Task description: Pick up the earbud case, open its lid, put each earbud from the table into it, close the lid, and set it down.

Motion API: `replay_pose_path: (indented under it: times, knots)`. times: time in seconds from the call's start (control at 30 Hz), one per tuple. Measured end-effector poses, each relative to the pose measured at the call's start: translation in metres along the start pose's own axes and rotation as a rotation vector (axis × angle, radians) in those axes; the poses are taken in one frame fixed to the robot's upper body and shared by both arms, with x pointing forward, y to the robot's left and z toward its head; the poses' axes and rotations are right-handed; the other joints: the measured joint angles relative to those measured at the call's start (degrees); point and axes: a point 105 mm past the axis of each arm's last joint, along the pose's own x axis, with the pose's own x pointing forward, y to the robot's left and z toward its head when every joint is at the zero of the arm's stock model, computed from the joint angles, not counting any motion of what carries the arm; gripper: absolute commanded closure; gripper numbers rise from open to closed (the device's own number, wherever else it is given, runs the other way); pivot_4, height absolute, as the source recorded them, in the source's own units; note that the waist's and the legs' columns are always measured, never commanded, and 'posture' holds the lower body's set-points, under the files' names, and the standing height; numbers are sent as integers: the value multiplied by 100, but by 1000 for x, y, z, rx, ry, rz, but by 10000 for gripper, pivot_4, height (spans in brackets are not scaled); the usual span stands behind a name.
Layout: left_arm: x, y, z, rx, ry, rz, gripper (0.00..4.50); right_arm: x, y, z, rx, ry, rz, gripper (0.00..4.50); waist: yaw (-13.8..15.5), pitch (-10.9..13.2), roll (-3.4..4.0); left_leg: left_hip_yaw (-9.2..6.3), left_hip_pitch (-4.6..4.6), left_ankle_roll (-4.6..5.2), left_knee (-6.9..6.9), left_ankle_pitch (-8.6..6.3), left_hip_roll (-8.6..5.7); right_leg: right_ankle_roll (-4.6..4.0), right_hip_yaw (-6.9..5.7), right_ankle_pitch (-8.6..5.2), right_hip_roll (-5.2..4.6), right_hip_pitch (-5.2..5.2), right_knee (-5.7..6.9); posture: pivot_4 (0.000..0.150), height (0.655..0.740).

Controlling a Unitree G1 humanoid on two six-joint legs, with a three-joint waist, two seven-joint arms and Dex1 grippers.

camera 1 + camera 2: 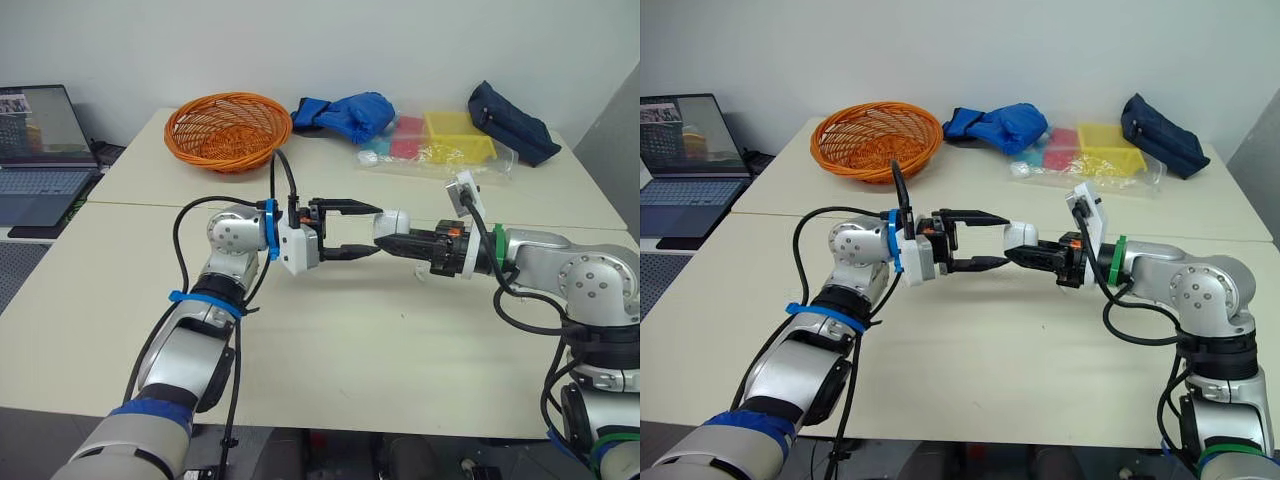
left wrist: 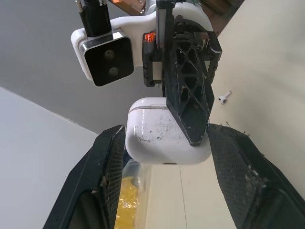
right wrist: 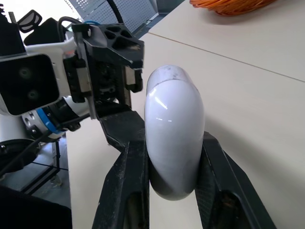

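Right wrist view, glossy white rounded earbud case (image 3: 174,124) clamped between right gripper's (image 3: 169,160) black fingers, raised over beige table (image 1: 350,340), left gripper (image 1: 372,230) spread wide either side, small white earbud (image 2: 224,98) on tabletop in left wrist view.

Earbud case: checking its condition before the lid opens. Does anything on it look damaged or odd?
Dark specks smudge one face of the earbud case, held in the right gripper; no crack shows and its lid sits shut.
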Motion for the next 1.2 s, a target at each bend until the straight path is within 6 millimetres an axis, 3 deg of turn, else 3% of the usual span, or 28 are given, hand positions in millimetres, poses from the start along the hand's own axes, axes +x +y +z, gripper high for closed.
replay_pose_path:
  times: [0.13, 0.27, 0.47, 0.57, 0.67, 1.0, 1.2]
  knots:
    - [-12, 5, 2, -24, 43, -87, 17049, 0, -10, -5, -24, 1, -53, 36851, -7, 0, 0, 1, 0, 0, 0, 0, 0, 0, 3, 0, 10, -1, -1, 1500, 7400]
    - [-15, 9, -5, -177, 90, -121, 17049, 1, -17, -6, -98, 14, -91, 36852, 0, 0, 0, -1, 0, 0, 2, 0, 0, 0, 2, 0, 14, 0, -1, 1500, 7400]
    - [-8, 40, -11, -486, 204, -127, 214, 10, -22, -19, -326, 102, -126, 36851, -14, 1, 1, 0, -1, 0, 5, 0, -4, 7, 5, -4, 34, -3, -4, 1500, 7400]
    - [-9, 28, -9, -634, 291, -266, 214, 17, -20, -28, -548, 185, -135, 36851, -40, 2, 2, 0, -1, -1, 2, 0, 5, 4, 10, -6, 52, -11, -1, 1500, 7400]
    - [-5, 23, -3, -685, 303, -324, 214, 22, -20, -36, -665, 236, -132, 36851, -47, 2, 2, 0, -2, -1, 2, 0, 11, 0, 12, -6, 57, -18, 4, 1500, 7400]
    - [6, 7, -10, -570, 450, -475, 214, 40, -17, -34, -823, 274, -146, 36851, -26, 2, 2, 7, -2, -1, 6, 0, 11, -15, 18, 2, 58, -19, 4, 1500, 7400]
    - [-1, -5, -19, -548, 476, -506, 15197, 43, -18, -35, -829, 287, -157, 36851, -16, 2, 3, 10, -2, -1, 7, 0, 12, -16, 20, 3, 57, -21, 5, 1500, 7400]
